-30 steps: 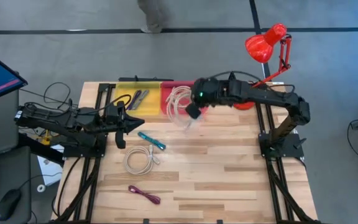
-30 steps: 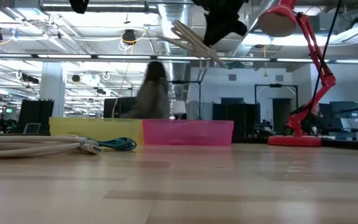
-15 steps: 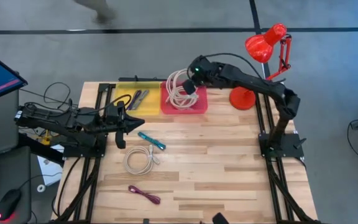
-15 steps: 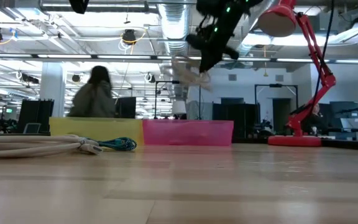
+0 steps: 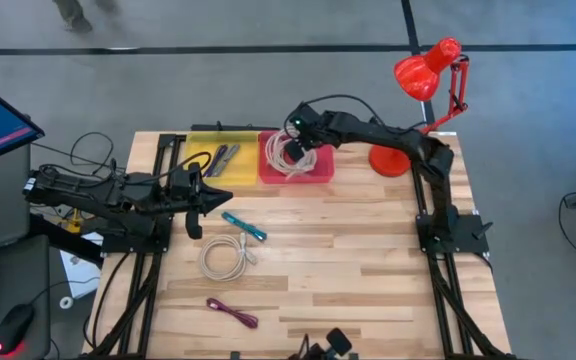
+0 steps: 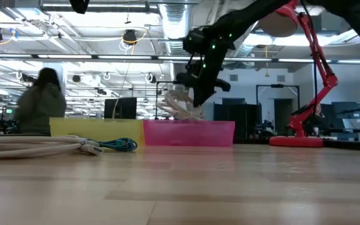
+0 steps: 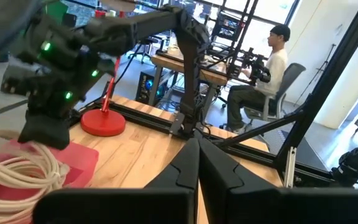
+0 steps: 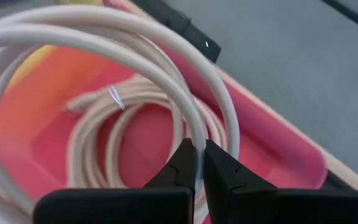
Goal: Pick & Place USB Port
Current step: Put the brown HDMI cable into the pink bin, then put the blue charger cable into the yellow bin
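My right gripper (image 5: 304, 138) is over the pink bin (image 5: 320, 172) at the table's far edge, shut on a coiled white cable (image 5: 286, 155). In the low view the gripper (image 6: 196, 100) stands just above the bin's rim (image 6: 217, 132), with the cable's loops (image 6: 175, 107) hanging beside it. In the right wrist view the loops (image 8: 123, 37) arch over the bin's floor, and more white coils (image 8: 129, 124) lie in the bin. My left gripper (image 5: 220, 197) is shut and empty, level above the table's left side. My right gripper pinches a strand of the white coil (image 8: 196, 127) between its two fingers. The fingers come from above, slanting down into the pink bin. The loops hang beside and below the fingers. Whether their lower part rests on the bin's floor I cannot tell.
A yellow bin (image 5: 200, 140) with dark cables stands left of the pink one. A teal cable (image 5: 245, 226), a white coil (image 5: 226, 256) and a purple cable (image 5: 233, 313) lie on the table. A red lamp (image 5: 408, 100) stands at the far right. A person (image 6: 39, 106) is behind the table.
My right gripper has carried the white cable from the pink bin's near side toward the far edge and down, over the bin. The loops, which swung high above the table, now hang at the bin's rim.
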Available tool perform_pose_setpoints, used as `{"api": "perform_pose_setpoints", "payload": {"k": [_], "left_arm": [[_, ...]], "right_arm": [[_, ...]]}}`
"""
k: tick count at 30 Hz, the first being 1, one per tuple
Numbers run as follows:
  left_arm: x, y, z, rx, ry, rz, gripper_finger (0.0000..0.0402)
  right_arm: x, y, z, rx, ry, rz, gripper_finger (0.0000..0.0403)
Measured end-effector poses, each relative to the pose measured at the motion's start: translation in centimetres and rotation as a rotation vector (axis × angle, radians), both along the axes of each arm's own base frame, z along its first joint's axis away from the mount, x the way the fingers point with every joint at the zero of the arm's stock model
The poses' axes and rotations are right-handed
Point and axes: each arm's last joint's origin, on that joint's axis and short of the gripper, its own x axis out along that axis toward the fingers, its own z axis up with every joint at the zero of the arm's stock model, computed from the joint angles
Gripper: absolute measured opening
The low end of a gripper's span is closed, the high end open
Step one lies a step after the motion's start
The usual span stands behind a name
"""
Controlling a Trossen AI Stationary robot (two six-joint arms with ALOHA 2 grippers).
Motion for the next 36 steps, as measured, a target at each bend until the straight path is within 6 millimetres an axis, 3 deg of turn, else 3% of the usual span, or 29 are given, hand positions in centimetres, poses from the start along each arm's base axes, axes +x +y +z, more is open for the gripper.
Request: {"api": "perform_pose_setpoints", "payload": {"k": [9,19,30,36], "left_arm": [[0.0,0.0,0.0,0.000,0.000,0.000,0.0009],[0.0,0.0,0.0,0.000,0.000,0.000,0.0009],[0.0,0.0,0.0,-0.002,0.000,0.000,0.0011],[0.0,0.0,0.0,-0.002,0.000,0.000,0.0011]], "right_arm": [[0.5,-1.0,-2.9,0.030,0.057,-0.020,0.0000],[0.0,-1.7,-2.9,0.051,0.048,-0.021,0.0008],[-0.2,-1.0,-3.0,0.104,0.098,0.010,0.0117],[0.2,-0.5,-0.2,0.130,0.125,0.121,0.0157]]}}
